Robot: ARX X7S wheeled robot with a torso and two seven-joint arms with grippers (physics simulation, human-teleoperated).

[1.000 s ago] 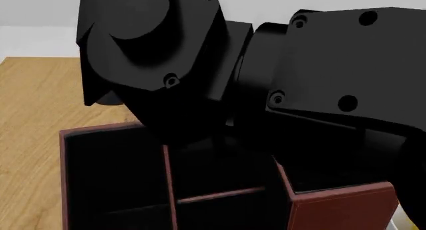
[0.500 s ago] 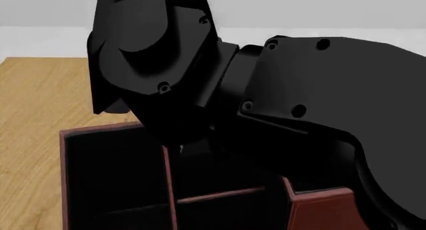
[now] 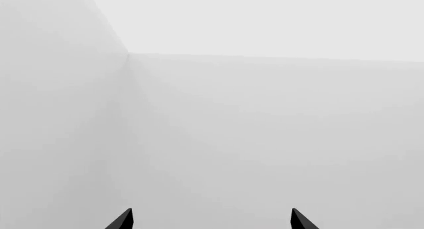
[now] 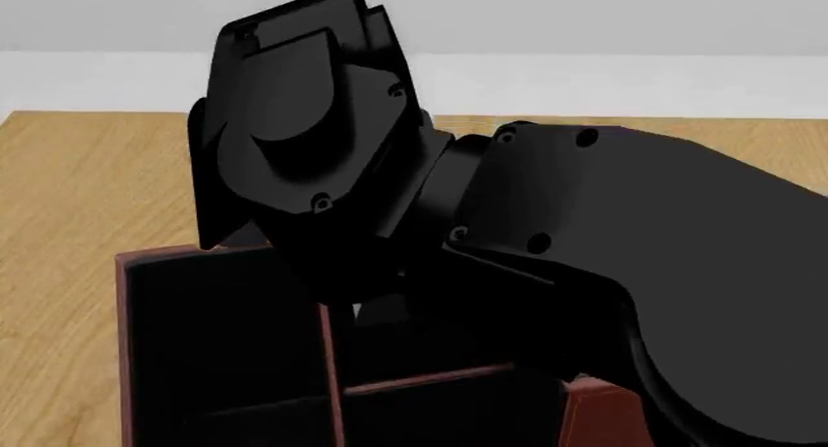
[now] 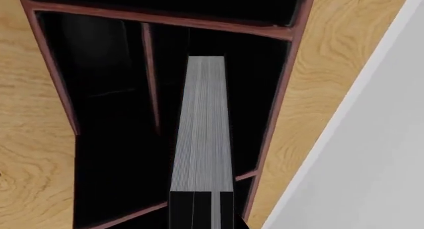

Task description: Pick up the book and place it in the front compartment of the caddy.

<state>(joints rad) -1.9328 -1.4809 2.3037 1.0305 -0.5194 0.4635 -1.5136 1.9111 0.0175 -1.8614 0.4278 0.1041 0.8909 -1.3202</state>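
The book (image 5: pixel 204 124) shows edge-on in the right wrist view, its pale grey page edge facing the camera. It hangs inside a black-lined cell of the red-brown caddy (image 5: pixel 278 114), between a long divider and the outer wall. I cannot tell whether its far end touches the floor. My right gripper (image 5: pixel 202 211) is shut on the book's near end. In the head view the right arm (image 4: pixel 324 175) covers the caddy's (image 4: pixel 123 311) middle column and hides the book. My left gripper (image 3: pixel 210 221) is open and empty, facing a white wall.
The caddy stands on a wooden table (image 4: pixel 78 175). A low cross divider (image 4: pixel 428 377) splits the middle column near the front. A white wall (image 4: pixel 647 79) runs behind the table, and the table edge (image 5: pixel 331 129) lies close beside the caddy.
My right arm has moved away from the head camera and down toward the caddy. More of the table and back wall shows behind it.
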